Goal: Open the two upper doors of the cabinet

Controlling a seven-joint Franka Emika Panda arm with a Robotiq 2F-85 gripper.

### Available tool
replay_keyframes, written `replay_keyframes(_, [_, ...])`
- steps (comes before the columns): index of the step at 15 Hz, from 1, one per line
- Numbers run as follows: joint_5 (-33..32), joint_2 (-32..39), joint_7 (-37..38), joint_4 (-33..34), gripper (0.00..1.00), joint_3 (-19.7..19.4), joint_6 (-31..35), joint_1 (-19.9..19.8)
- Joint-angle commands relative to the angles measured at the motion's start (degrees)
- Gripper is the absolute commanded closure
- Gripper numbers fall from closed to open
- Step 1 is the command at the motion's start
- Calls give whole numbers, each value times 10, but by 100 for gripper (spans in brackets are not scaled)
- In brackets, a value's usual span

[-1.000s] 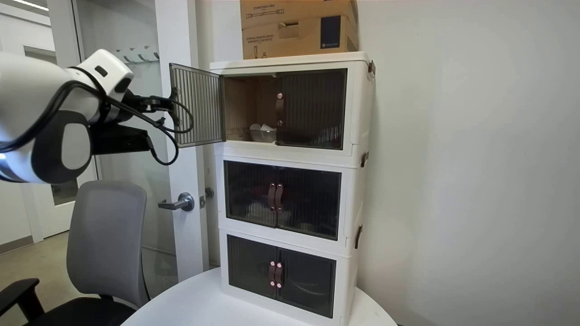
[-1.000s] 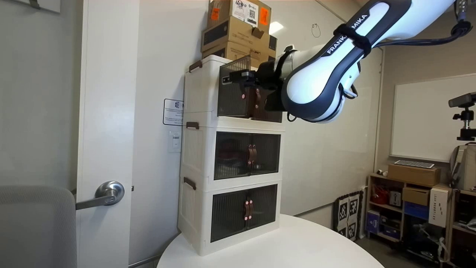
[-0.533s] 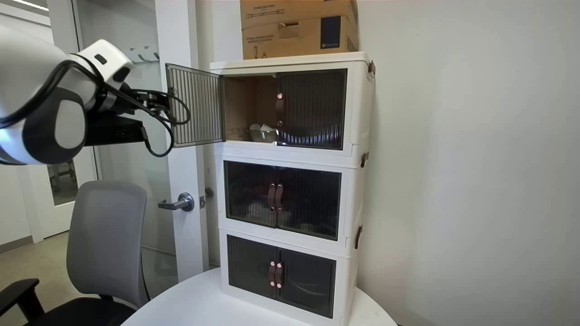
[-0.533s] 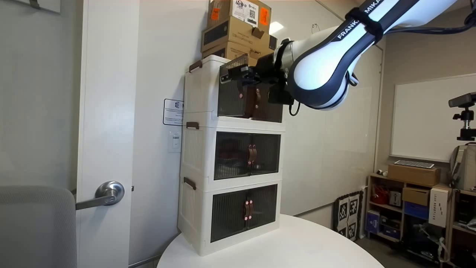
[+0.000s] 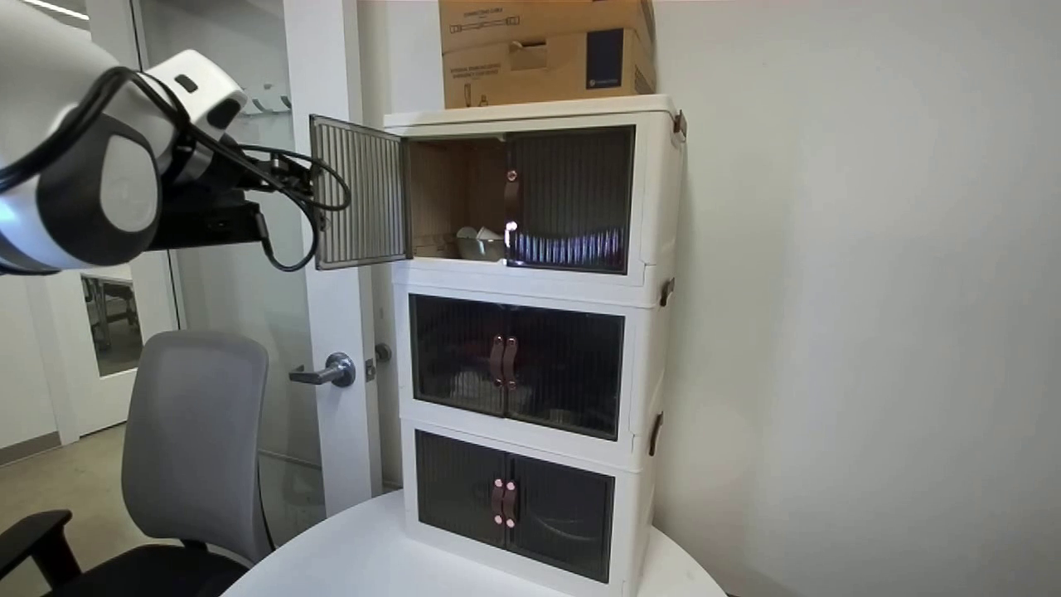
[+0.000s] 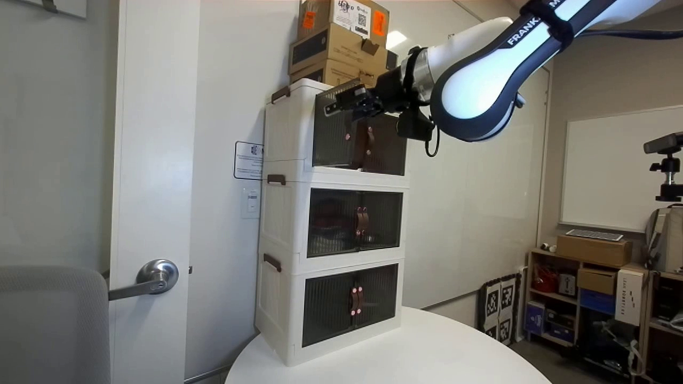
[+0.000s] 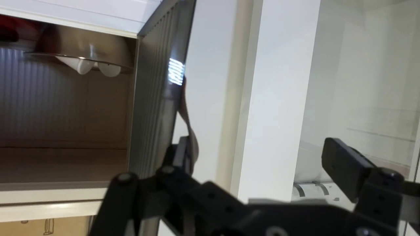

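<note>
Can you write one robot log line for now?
one upper door: swung open | claw: open, at that door's strap handle | other upper door: closed | task: unfinished

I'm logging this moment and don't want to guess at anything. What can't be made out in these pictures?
Right part of the bowl: hidden behind the closed upper door in an exterior view.
Red item: cut off by the wrist view's left edge.
Middle-tier contents: obscured by the dark middle doors in both exterior views.
Strap handle on the open upper door: blurred in the wrist view, partly covered by the gripper; contact unclear.
</note>
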Motion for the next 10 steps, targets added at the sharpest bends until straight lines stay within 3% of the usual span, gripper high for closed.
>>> replay_keyframes(1, [-15, -65, -22, -21, 0, 0, -10, -3])
replay_keyframes(7, [28, -114, -108, -18, 0, 8, -9, -16])
replay_keyframes(10, [28, -125, -111, -12, 0, 0, -31, -20])
